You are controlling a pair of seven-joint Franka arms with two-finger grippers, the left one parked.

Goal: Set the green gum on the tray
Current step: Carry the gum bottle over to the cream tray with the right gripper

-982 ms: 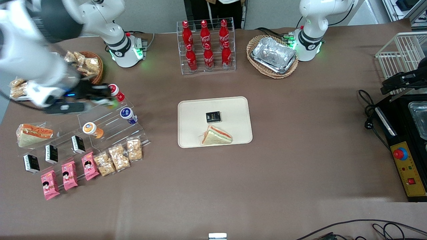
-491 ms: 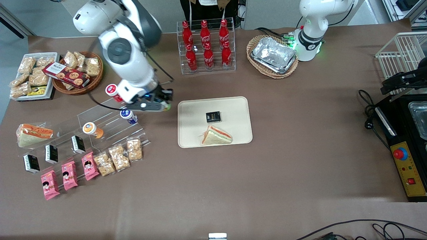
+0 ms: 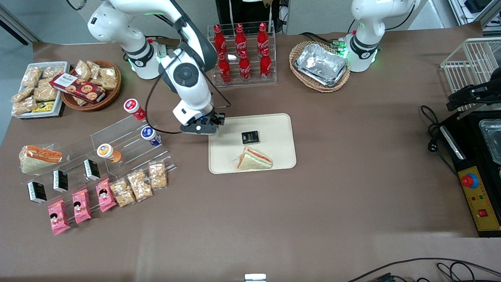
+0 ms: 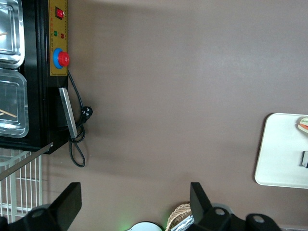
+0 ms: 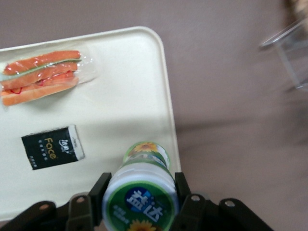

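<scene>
My right gripper [image 3: 211,124] hangs over the edge of the cream tray [image 3: 274,125] that lies toward the working arm's end. In the right wrist view the gripper [image 5: 140,190] is shut on the green gum [image 5: 142,185], a green bottle with a white lid and a green-and-yellow label. Its black fingers [image 5: 100,188] press the lid from both sides. The tray's rim [image 5: 166,96] lies under the bottle. In the front view the gum is hidden by the gripper.
On the tray lie a black packet [image 3: 250,137] and a wrapped sandwich [image 3: 253,159]. A clear stepped rack [image 3: 129,145] with red [image 3: 134,108], blue [image 3: 150,135] and orange [image 3: 108,152] bottles stands toward the working arm's end. A cola bottle rack [image 3: 241,53] and a foil-tray basket [image 3: 320,65] stand farther back.
The right arm has swung from the clear rack toward the tray, and the gripper now hangs over the tray's edge.
</scene>
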